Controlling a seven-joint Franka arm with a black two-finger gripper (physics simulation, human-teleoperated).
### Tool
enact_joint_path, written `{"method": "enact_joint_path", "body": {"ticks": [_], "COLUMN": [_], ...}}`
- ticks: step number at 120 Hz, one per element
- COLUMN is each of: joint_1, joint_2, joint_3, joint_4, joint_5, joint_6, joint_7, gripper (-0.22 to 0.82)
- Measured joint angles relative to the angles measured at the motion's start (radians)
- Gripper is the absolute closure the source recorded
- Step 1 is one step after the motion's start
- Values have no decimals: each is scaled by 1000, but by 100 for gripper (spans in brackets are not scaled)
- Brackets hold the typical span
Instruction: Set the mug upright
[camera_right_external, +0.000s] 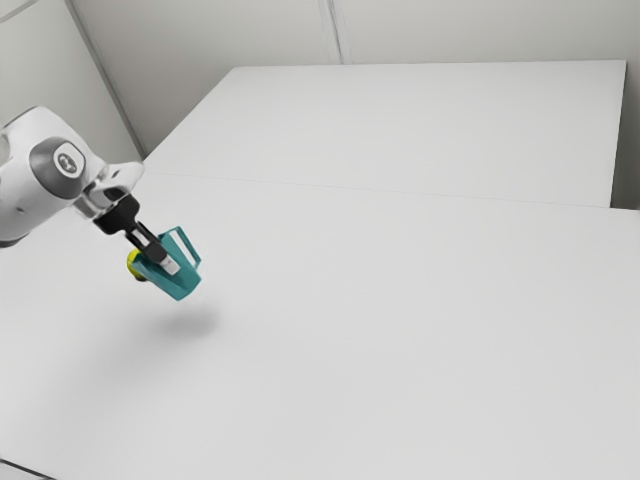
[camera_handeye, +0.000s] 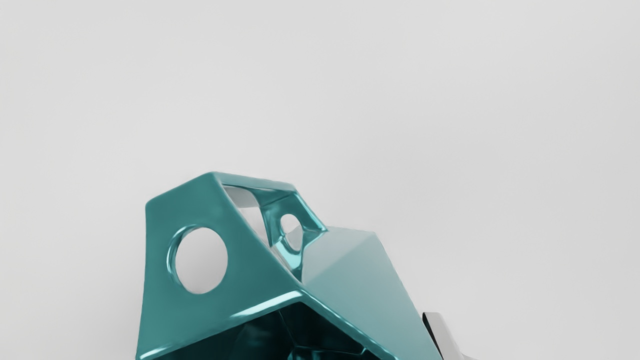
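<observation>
Mug (camera_right_external: 181, 284) hangs tipped above the table (camera_right_external: 400, 320), our gripper (camera_right_external: 166, 262) shut on it, how wide we can't tell, and letting go while it leans could make it fall over.

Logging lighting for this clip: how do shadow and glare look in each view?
Exterior view: a soft-edged shadow on the pale table, apart from the teal mug above it; wrist view: bright glints along the mug's rim, its inside nearly black, one outer face washed pale.
</observation>
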Motion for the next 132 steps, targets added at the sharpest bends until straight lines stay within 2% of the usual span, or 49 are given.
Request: {"method": "enact_joint_path", "body": {"ticks": [16,44,90,132], "joint_1": [-17,-84,-98,-127], "joint_2": [-13,-53,-76,-62], "joint_3": [-48,-67,-176,-205], "joint_4": [-1,-24,-109,-177], "joint_5": [146,300,400,430], "joint_6": [20,50,159,252], "joint_7": [-127,-334,-596,-763], "gripper": [79,79,79,79]}}
